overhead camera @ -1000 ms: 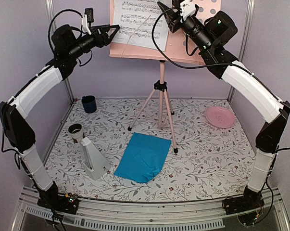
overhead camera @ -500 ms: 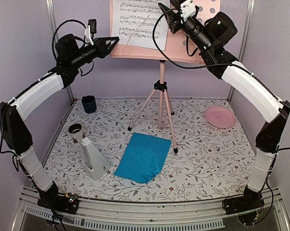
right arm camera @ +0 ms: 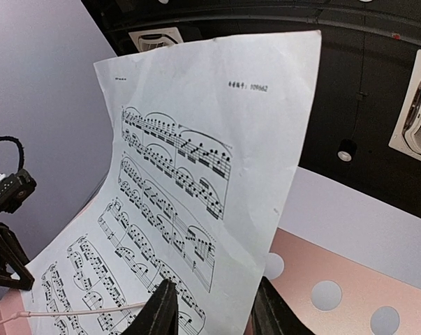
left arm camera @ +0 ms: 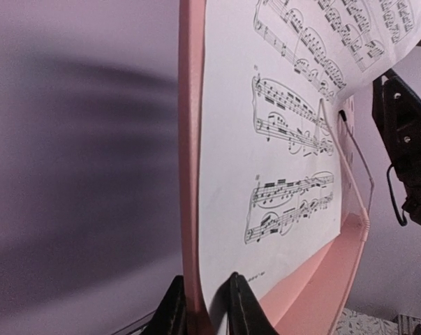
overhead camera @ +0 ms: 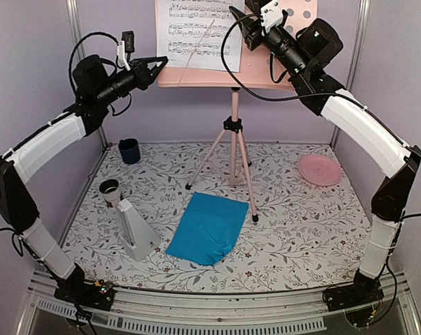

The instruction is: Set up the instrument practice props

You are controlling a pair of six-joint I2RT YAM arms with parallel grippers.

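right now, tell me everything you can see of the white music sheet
The white sheet is thin paper printed with black staves. It stands upright against the pink tray, bottom edge on the ledge, with a thin pink wire arm across its front. Its top right bows away from the tray. The left gripper pinches its lower left corner with the tray's edge; the right gripper, jaws parted, sits at its right edge.

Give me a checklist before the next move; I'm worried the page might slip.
1. White music sheet on pink stand tray: ok.
2. Left gripper astride tray edge and sheet: ok.
3. Left clamp firm: cannot tell.
4. Right gripper holding sheet: not ok, jaws parted.
5. Blue sheet on stand: not ok, lies on table.
6. Tripod legs planted on table: ok.
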